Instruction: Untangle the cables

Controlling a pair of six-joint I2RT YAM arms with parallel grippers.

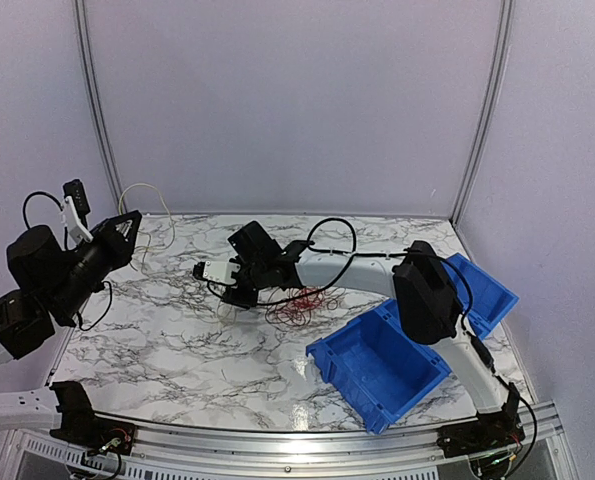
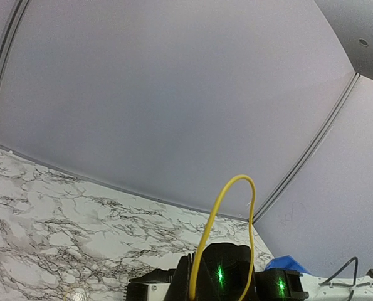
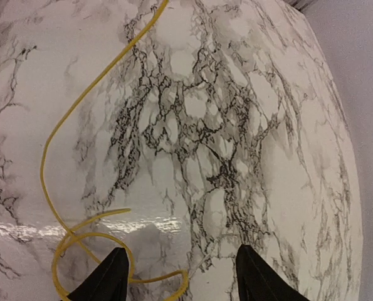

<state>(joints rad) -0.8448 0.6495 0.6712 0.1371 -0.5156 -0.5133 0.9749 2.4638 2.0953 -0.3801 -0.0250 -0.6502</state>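
Observation:
A yellow cable (image 2: 227, 207) rises in a tall narrow loop out of my left gripper (image 2: 199, 283), which is shut on it. In the top view that gripper (image 1: 129, 228) is held high over the table's far-left corner, and the cable (image 1: 142, 195) shows there as a pale thin loop. More of the yellow cable (image 3: 61, 157) snakes over the marble and coils beside the left fingertip (image 3: 114, 276) of my open right gripper (image 3: 186, 282). A strand of the coil lies between its fingers. From above, the right gripper (image 1: 225, 288) hovers low at mid-table, left of a tangle of red cables (image 1: 299, 303).
A blue bin (image 1: 377, 365) sits tilted at the near right, beside the right arm, with a second blue bin (image 1: 482, 290) behind it. The marble table (image 1: 177, 350) ends at grey walls at the back and sides.

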